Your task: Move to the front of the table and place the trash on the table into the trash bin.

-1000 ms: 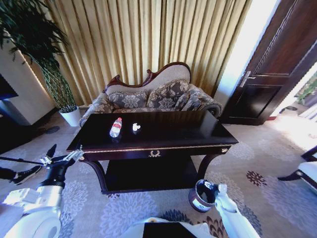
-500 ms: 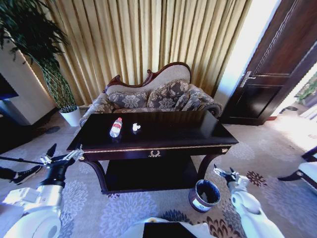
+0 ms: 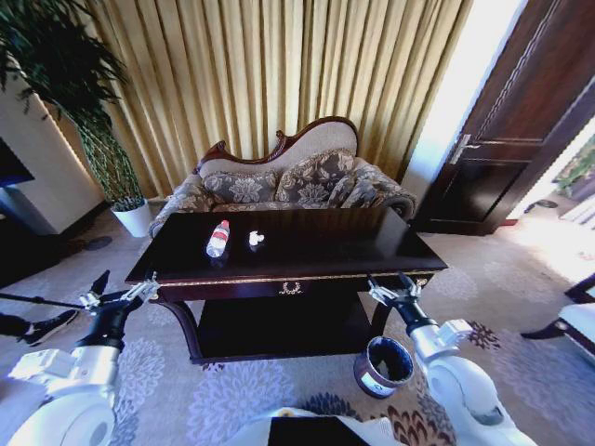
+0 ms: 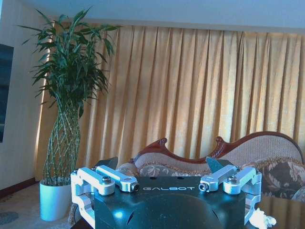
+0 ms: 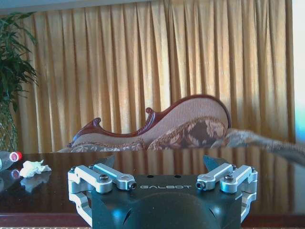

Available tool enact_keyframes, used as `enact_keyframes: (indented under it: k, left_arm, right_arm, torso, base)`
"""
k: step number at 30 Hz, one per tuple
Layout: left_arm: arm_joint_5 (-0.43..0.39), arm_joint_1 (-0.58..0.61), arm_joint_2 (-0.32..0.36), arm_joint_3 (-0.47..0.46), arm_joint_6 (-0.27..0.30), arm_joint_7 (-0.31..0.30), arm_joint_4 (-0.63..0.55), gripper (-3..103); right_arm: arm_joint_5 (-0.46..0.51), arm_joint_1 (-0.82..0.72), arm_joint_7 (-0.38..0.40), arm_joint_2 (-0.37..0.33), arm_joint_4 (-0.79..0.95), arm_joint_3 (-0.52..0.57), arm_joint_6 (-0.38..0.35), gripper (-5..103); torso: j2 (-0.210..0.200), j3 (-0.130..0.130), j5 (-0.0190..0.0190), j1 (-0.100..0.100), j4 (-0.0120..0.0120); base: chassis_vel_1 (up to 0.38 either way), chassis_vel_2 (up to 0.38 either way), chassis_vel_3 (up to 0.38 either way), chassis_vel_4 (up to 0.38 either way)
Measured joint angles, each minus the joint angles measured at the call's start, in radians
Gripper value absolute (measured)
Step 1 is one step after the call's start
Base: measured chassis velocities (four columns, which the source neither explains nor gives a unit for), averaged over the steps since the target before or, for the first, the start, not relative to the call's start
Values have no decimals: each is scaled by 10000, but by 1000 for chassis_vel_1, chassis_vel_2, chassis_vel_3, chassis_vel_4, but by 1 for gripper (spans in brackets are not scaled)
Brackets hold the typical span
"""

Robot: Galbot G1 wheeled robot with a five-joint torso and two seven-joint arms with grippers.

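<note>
Two pieces of trash lie on the worktop (image 3: pixel 307 243), toward its left rear: a bottle (image 3: pixel 217 239) with its long axis running front to back, red cap away from the robot, and a paper wad (image 3: pixel 256 238) just beside it. Both sit nearer the left tool (image 3: pixel 119 295), spread wide off the worktop's left front corner. The right tool (image 3: pixel 394 290), also spread and empty, hangs at the right front edge, above the trash bin (image 3: pixel 384 365). The bottle's body is cut off in the right wrist view.

Living room: sofa (image 3: pixel 284 181), gold curtains (image 3: pixel 279 74), carpet (image 3: pixel 483 288).

Dark glossy table (image 3: pixel 316 246) — red-capped bottle (image 3: pixel 217 239), white wad (image 3: pixel 255 239).
</note>
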Motion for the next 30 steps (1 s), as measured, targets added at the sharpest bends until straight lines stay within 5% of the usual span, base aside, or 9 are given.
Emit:
enact_keyframes:
  k: [30]
  left_arm:
    - [196, -28, 266, -215, 575, -9, -1, 100]
  right_arm:
    - [-276, -60, 20, 110, 720, -82, -752, 100]
  torso:
    - [-1, 0, 0, 0, -1]
  base:
    - [0, 0, 0, 0]
